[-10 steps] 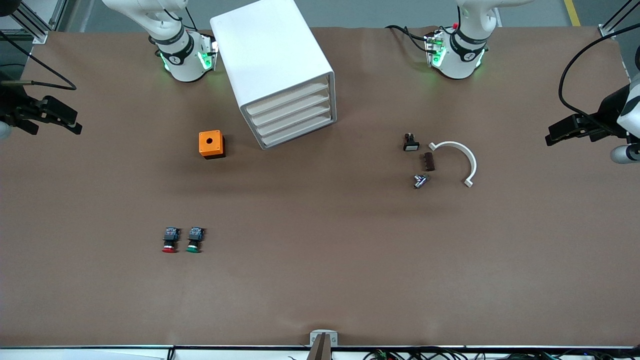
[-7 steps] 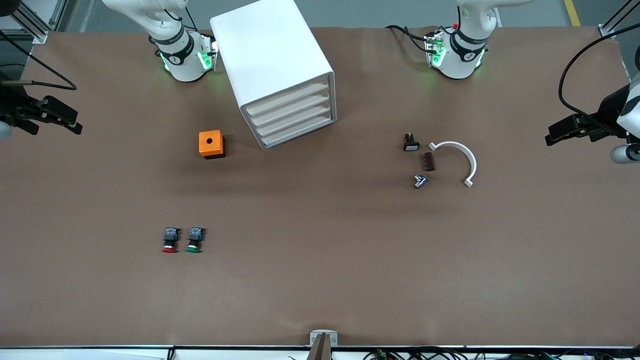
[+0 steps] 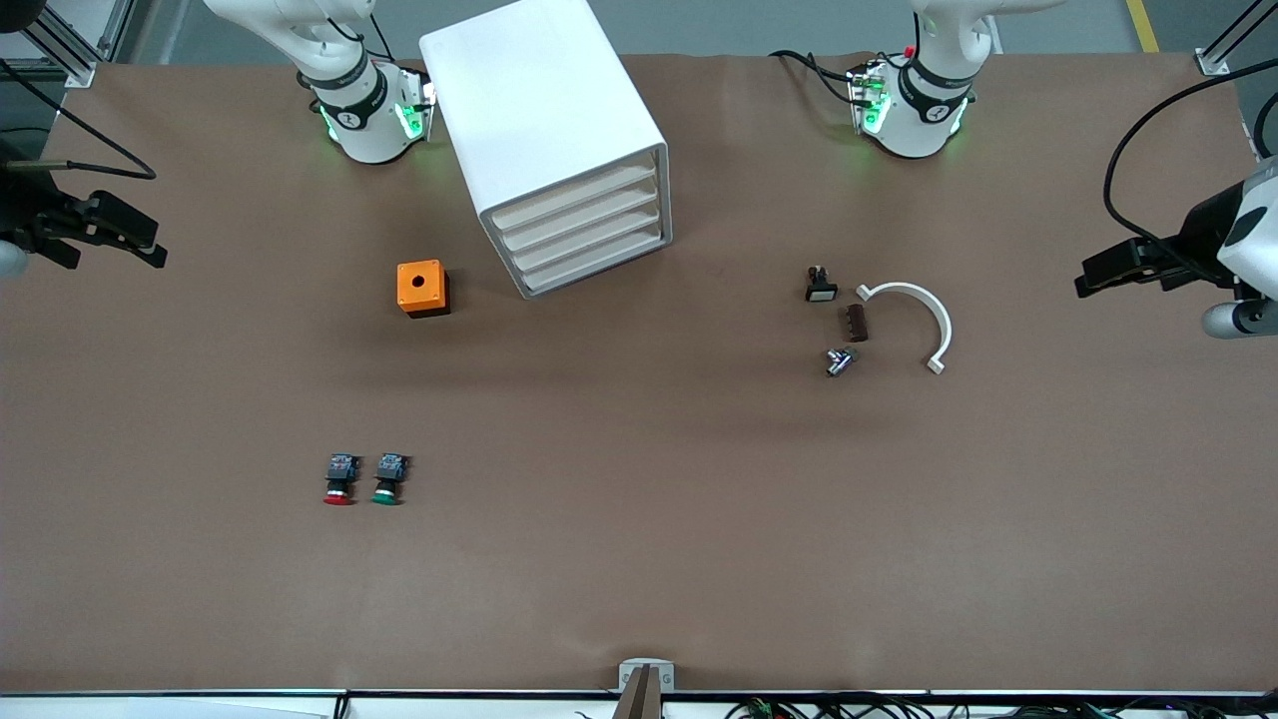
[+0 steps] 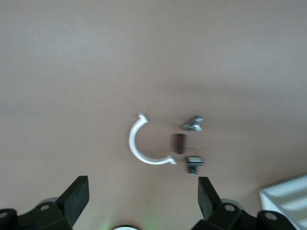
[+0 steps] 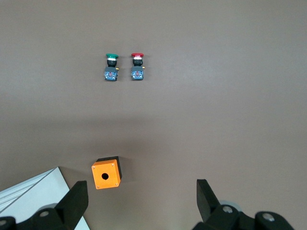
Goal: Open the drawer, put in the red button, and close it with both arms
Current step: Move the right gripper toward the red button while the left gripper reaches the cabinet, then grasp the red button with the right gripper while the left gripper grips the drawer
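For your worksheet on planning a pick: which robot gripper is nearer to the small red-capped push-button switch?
Right. The right gripper hangs over the right arm's end of the table, where the red-capped push-button switch lies. The left gripper hangs over the left arm's end, much farther from it.

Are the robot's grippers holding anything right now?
No. The left gripper and the right gripper are both open and empty. The red button lies on the table, untouched.

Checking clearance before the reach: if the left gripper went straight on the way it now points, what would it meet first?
Probably the bare brown table: the open left gripper points down at it, and the white curved plastic clip lies nearest that line. Depth is unclear.
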